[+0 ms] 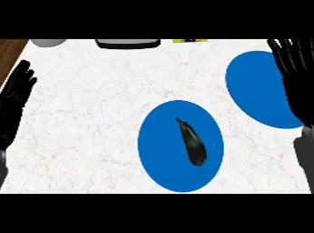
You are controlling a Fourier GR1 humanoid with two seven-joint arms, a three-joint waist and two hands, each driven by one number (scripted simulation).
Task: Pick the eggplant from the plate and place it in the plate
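Here, a white marble counter bordered by wood floor.

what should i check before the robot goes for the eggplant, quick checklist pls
1. Dark purple elongated eggplant lies on the near blue oval plate, nothing covering it: ok.
2. Far blue oval plate, the likely target, shows nothing on its visible part: ok, though the right hand covers its right edge.
3. Black right hand open, fingers straight, holding nothing: ok.
4. Black left hand open, resting at the view's left edge, away from both plates: ok.
5. White marble counter between the two plates shows no obstacles: ok.
6. Height of the right hand above the far plate: cannot tell.
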